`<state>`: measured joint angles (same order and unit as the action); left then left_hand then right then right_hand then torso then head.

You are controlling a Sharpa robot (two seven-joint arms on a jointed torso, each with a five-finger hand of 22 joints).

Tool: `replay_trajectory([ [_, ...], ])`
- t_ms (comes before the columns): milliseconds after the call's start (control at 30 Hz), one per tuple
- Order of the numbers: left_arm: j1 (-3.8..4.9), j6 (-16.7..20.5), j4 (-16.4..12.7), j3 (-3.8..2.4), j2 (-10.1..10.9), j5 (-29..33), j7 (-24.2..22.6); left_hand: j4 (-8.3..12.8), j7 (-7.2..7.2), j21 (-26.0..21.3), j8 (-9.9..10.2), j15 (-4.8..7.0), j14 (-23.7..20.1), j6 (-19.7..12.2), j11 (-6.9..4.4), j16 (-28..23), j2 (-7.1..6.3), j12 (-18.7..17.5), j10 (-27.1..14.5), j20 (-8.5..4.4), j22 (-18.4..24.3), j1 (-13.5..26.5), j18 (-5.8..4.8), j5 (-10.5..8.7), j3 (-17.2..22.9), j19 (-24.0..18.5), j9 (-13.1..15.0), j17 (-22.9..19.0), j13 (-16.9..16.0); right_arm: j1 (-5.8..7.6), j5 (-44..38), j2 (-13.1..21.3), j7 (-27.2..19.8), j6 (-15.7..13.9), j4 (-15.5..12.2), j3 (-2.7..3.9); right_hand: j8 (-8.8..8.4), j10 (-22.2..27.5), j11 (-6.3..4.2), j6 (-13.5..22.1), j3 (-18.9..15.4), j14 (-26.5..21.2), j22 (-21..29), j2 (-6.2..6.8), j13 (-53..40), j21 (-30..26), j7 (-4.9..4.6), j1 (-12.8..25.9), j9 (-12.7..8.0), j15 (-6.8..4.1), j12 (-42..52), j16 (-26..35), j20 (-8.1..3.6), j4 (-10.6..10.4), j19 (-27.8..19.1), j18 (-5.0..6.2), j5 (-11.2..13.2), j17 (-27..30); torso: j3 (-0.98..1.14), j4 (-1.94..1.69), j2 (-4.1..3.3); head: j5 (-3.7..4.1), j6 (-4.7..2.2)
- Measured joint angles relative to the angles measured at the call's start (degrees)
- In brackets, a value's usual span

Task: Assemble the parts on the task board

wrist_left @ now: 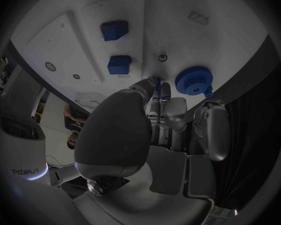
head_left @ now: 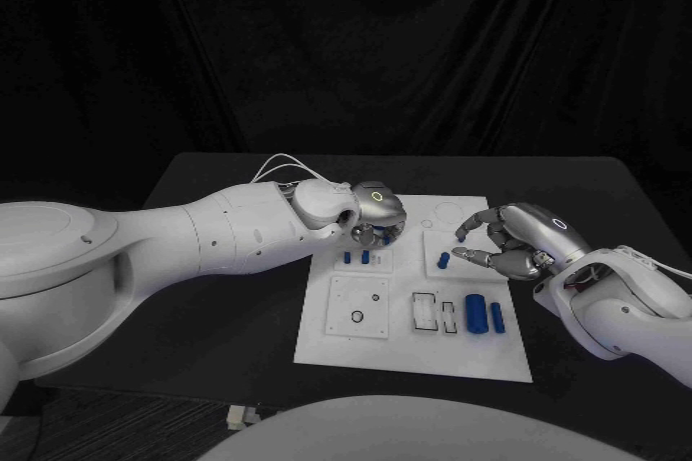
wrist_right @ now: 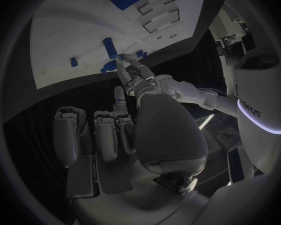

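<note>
1. Placing a small part looks like the step in hand: the left hand (head_left: 372, 213) hangs over the far left of the white board (head_left: 411, 356), fingertips down among short blue pegs (head_left: 356, 256).
2. In the left wrist view a thin blue pin (wrist_left: 157, 86) sits pinched at that hand's fingertips, close to a small hole (wrist_left: 162, 58) and a blue gear (wrist_left: 193, 80).
3. Next, I judge, the pin must line up upright over its hole before pressing down.
4. Near the board's right side lie long blue pieces (head_left: 476, 315) beside empty slots (head_left: 426, 312).
5. The right hand (head_left: 512, 241) hovers at the board's right edge, fingers loosely curled, holding nothing.
</note>
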<state>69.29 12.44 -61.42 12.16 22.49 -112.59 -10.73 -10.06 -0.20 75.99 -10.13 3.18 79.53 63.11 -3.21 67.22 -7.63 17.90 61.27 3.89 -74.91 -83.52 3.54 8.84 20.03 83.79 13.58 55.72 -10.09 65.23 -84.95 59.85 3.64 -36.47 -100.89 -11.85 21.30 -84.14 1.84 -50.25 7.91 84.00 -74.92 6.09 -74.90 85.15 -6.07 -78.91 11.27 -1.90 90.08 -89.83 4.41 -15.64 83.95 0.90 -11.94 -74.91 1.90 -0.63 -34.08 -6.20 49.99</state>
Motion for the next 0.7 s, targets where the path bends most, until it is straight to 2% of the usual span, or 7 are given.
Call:
replay_trajectory([
  [133, -0.09, 1.0, -0.2, 0.04, 0.5, 0.0, -0.1, 1.2, 0.48, 0.0, -0.3, 0.32, 0.3, 0.5, 0.57, 0.0, 0.16, -0.5, 1.6, 0.00, 0.0, -0.1, 0.00, 0.56, 0.2, 0.0, 0.0, -0.1, 0.2, -0.02, 0.0, 0.0, 0.0, 0.0, 0.0, 0.00, 0.00, 0.0, 0.00, -0.2, 0.0, 0.0, 0.0, 0.00, 0.0, 0.0, 0.21, 0.0, 0.0, 0.00, 0.0, 0.0, 0.00, 0.0, 0.0, 0.00, 0.0, 0.0, 0.00, 0.00, 0.01, 0.08, 0.00],
  [233, -0.11, 1.9, -1.3, 0.04, 1.6, 0.0, -0.1, 1.9, 0.68, 0.0, -0.3, 0.23, 0.7, 0.7, 1.01, 0.0, 0.26, -1.0, 2.4, 0.00, 0.0, -0.2, -0.01, 0.56, 0.5, 0.0, 0.0, -0.1, 0.3, -0.04, 0.0, 0.1, 0.0, 0.1, 0.0, 0.00, 0.00, 0.0, 0.00, -0.2, 0.0, 0.0, 0.0, 0.00, 0.0, 0.0, 0.21, 0.0, 0.0, 0.00, 0.0, 0.0, 0.00, 0.0, 0.0, 0.00, 0.0, 0.0, 0.00, -0.01, 0.01, 0.12, 0.00],
  [400, 0.07, 4.2, -5.4, 0.05, 5.2, 0.0, 0.1, 2.2, 0.69, 0.1, -0.1, 0.27, 0.8, 0.7, 1.07, 0.0, 0.30, -1.6, 2.9, 0.00, 0.0, -0.3, -0.01, 0.56, 0.6, 0.0, 0.0, -0.2, 0.5, -0.09, 0.0, 0.1, 0.0, 0.2, 0.0, 0.00, 0.00, 0.0, 0.00, -0.2, 0.0, 0.0, 0.0, 0.00, 0.0, 0.0, 0.21, 0.0, 0.0, 0.00, 0.0, 0.0, 0.00, 0.0, 0.0, 0.00, 0.0, 0.0, -0.01, -0.02, 0.03, 0.21, 0.00],
  [467, 0.60, 5.0, -7.1, 0.12, 6.8, 0.0, 0.2, 2.3, 0.71, 0.2, 0.5, 0.38, 0.9, 0.7, 1.07, 0.0, 0.30, -2.1, 2.9, 0.00, 0.0, -0.3, 0.00, 0.32, 0.8, 0.0, 0.0, -0.4, 0.7, -0.11, 0.0, 0.2, 0.0, 0.2, 0.1, 0.00, 0.00, 0.0, 0.00, -0.2, 0.0, 0.0, 0.0, 0.00, 0.0, 0.0, 0.21, 0.0, 0.0, 0.00, 0.0, 0.0, 0.00, 0.0, 0.0, 0.00, 0.0, 0.0, -0.02, -0.03, 0.07, 0.30, 0.00],
  [600, 2.88, 6.3, -10.2, 0.00, 9.6, 0.0, 0.6, 2.7, 1.03, 0.2, 1.0, 0.48, 1.0, 0.6, 0.98, 0.0, 0.30, -2.9, 3.0, 0.00, 0.0, -0.3, 0.00, -0.26, 1.1, 0.0, 0.0, -0.8, 1.1, -0.15, 0.1, 0.2, 0.0, 0.3, 0.2, 0.00, 0.00, 0.0, 0.00, -0.2, 0.0, 0.0, 0.0, 0.00, 0.0, 0.0, 0.21, 0.0, 0.0, 0.00, 0.0, 0.0, 0.00, 0.0, 0.0, 0.00, 0.0, 0.0, -0.02, -0.05, 0.10, 0.34, 0.00],
  [700, 3.80, 6.6, -12.2, -0.05, 11.1, 0.0, 0.9, 2.7, 1.03, 0.2, 1.0, 0.48, 1.0, 0.6, 0.88, 0.0, 0.30, -3.1, 3.1, 0.00, 0.0, -0.3, 0.00, -0.50, 1.1, 0.0, 0.1, -0.9, 1.1, -0.20, 0.1, 0.1, 0.0, 0.4, 0.3, 0.00, 0.00, 0.0, 0.00, -0.2, 0.0, 0.0, 0.0, 0.00, 0.0, 0.0, 0.21, 0.0, 0.0, 0.00, 0.0, 0.0, 0.00, 0.0, 0.0, 0.00, 0.0, 0.0, -0.01, -0.05, 0.13, 0.27, 0.00],
])
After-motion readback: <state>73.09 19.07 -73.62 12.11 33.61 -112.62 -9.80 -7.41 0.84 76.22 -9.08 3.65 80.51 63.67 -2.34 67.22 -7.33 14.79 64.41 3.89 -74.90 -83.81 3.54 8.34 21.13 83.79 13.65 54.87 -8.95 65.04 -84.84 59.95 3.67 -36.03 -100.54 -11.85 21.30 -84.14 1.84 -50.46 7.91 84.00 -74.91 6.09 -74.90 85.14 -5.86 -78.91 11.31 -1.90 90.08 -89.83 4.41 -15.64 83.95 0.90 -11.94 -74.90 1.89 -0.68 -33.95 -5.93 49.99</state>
